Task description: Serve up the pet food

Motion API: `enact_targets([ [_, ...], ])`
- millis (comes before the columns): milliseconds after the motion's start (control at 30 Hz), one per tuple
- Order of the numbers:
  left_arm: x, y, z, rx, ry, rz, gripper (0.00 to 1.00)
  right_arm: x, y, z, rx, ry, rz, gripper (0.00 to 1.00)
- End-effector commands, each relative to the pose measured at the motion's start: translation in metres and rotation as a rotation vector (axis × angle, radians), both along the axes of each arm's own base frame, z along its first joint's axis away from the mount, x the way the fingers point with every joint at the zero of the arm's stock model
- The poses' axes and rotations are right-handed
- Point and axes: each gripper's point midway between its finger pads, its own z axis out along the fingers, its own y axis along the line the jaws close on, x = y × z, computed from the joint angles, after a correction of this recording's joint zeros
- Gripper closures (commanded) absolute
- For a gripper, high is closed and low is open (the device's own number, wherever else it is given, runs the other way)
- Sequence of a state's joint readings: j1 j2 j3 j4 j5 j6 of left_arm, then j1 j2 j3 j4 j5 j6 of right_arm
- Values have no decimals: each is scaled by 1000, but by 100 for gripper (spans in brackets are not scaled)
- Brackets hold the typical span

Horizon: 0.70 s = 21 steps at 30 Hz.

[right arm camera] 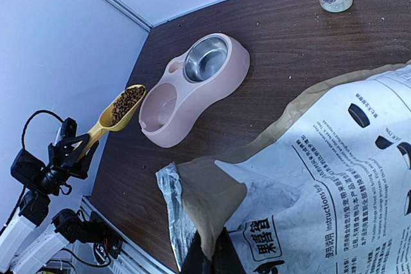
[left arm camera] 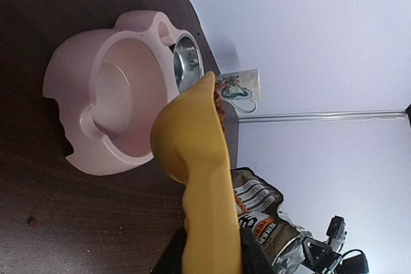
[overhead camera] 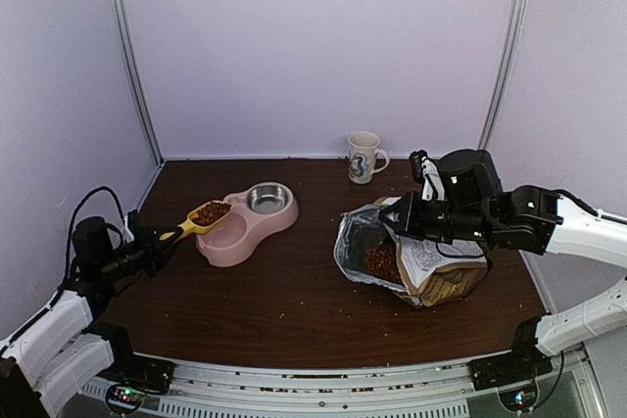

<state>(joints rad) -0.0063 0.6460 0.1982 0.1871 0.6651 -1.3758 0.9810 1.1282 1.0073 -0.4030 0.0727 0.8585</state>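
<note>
My left gripper [overhead camera: 165, 241] is shut on the handle of a yellow scoop [overhead camera: 199, 219], seen from beneath in the left wrist view [left arm camera: 196, 158]. The scoop holds dark reddish-brown pet food [overhead camera: 210, 212] level at the left rim of the pink double bowl [overhead camera: 227, 242]; the food also shows in the right wrist view [right arm camera: 126, 103]. The bowl's pink hollow [left arm camera: 119, 104] is empty. My right gripper [overhead camera: 405, 216] is shut on the torn rim of the tan-and-white food bag [overhead camera: 443, 269], pinching it [right arm camera: 215, 248]. More kibble [overhead camera: 380, 260] lies inside the open bag.
A steel insert [overhead camera: 268, 198] fills the bowl's far half. A white mug with a blue pattern [overhead camera: 363, 157] stands at the back of the table. Stray crumbs lie along the table's near edge. Pale walls enclose the table on three sides.
</note>
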Motion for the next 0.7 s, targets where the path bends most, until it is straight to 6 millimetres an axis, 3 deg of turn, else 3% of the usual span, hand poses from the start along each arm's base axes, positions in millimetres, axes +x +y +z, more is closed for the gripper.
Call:
enact_targets([
  [0,0,6,-3,61,-26,17,100,10,-6,33,61,-89,-42,100],
  [667,6,13,-20,138,60,25,100,10,-8,31,52,-88,-46,100],
])
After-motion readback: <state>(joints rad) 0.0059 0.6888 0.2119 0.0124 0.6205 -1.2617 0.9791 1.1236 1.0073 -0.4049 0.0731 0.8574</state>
